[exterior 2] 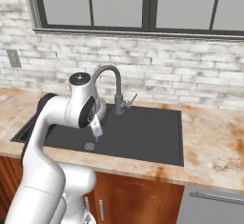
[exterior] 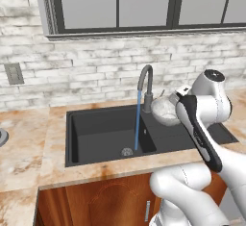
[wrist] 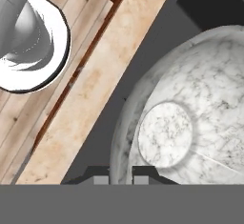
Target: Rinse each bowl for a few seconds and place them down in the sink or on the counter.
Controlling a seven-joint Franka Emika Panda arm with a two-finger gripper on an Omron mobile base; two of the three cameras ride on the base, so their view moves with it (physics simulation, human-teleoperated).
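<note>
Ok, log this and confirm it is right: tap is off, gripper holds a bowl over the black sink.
Not quite. The left base view shows water running from the tap. The rest stands: the gripper holds a bowl over the black sink.

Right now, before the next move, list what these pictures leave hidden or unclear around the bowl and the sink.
- Grip on the bowl: left base view, the arm's wrist covers the contact; in the hand view the end effector is cut by the bottom edge, its fingertips either side of the rim.
- Bowl in the right base view: hidden behind the arm.
- Sink deep basin: right base view, the arm blocks most of it.
- Tap handle: too small to read.
</note>
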